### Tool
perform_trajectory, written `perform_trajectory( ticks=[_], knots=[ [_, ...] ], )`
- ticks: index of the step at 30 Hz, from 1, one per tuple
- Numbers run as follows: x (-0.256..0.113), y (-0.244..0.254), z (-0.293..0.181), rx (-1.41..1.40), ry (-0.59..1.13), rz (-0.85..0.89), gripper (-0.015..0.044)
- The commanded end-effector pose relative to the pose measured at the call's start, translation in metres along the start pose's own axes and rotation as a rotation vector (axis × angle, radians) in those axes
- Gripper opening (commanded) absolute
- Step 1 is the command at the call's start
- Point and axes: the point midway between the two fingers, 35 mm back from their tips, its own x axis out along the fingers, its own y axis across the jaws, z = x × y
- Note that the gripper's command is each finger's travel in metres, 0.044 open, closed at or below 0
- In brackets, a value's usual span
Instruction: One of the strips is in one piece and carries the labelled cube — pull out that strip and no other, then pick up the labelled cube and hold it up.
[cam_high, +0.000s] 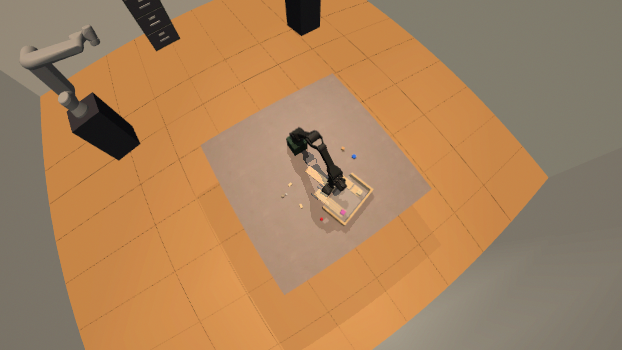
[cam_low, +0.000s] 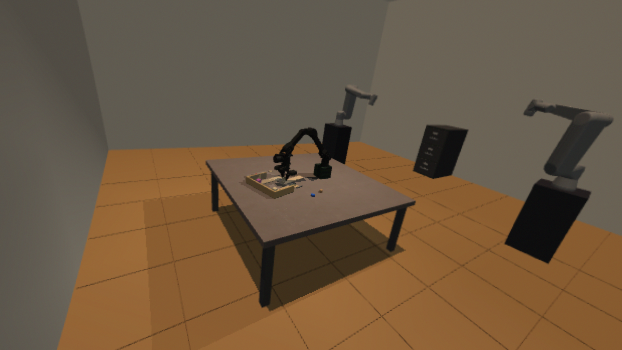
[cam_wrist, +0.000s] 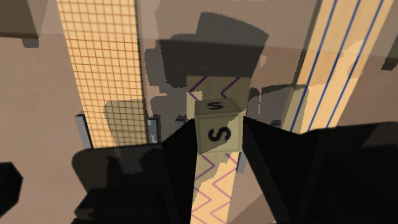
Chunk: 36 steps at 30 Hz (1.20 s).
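Note:
My gripper (cam_high: 335, 188) (cam_low: 285, 179) (cam_wrist: 215, 121) is shut on the pale cube marked S (cam_wrist: 207, 144), with one dark finger on each side. In the wrist view the cube looks raised and slightly tilted above the purple zigzag strip (cam_wrist: 211, 197). That strip runs below the cube towards the arm's base. On the left of the wrist view lies a grid-patterned strip (cam_wrist: 107, 60). On the right lies a blue-lined strip (cam_wrist: 345, 50). The fingers and the cube hide part of the zigzag strip.
The low pale-walled frame (cam_high: 358, 206) (cam_low: 260, 188) stands around the far strip ends. A pink block (cam_high: 343, 212) is in its corner. Grey guide posts (cam_wrist: 84, 131) flank the strips. A blue piece (cam_high: 354, 156) (cam_low: 313, 195), a red piece (cam_high: 321, 219) and several small tan pieces lie outside.

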Motion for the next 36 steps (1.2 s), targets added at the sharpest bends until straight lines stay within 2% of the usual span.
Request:
perform_trajectory(
  ticks=[1,10,32,36],
  knots=[
    [-0.011,0.005,-0.012,0.001,0.0,-0.002,0.0],
    [-0.029,0.016,-0.041,0.0,0.004,-0.002,0.0],
    [-0.029,0.039,-0.099,0.0,0.01,0.0,0.0],
    [-0.047,0.039,-0.099,0.0,0.009,0.0,0.0]
  ],
)
